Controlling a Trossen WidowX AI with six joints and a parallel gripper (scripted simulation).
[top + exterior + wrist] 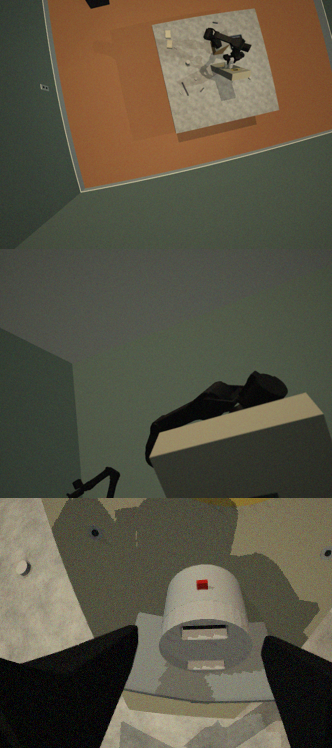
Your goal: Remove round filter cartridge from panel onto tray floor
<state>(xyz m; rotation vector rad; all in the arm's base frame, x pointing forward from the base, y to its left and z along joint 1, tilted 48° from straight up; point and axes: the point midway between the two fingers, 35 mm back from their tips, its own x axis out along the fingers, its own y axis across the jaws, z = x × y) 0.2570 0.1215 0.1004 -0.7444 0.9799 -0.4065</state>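
Observation:
The filter cartridge [202, 599] [230, 64] is a pale grey cylinder with a red mark on its side and two narrow slots on its round face. In the wrist view it is out of the panel and sits on a grey patch [233, 686], its slotted face towards the camera. My gripper [201, 639] [229, 61] is open, with one black finger on each side of the cartridge and a small gap to each. A flat grey tray floor [226, 89] lies in front of the panel.
Small loose parts lie on the mottled table [209, 112]: two cream blocks [168, 34], a white peg [188, 62], a dark bar [185, 88]. In the exterior view only the arm's silhouette [214, 404] shows above the table block [241, 441].

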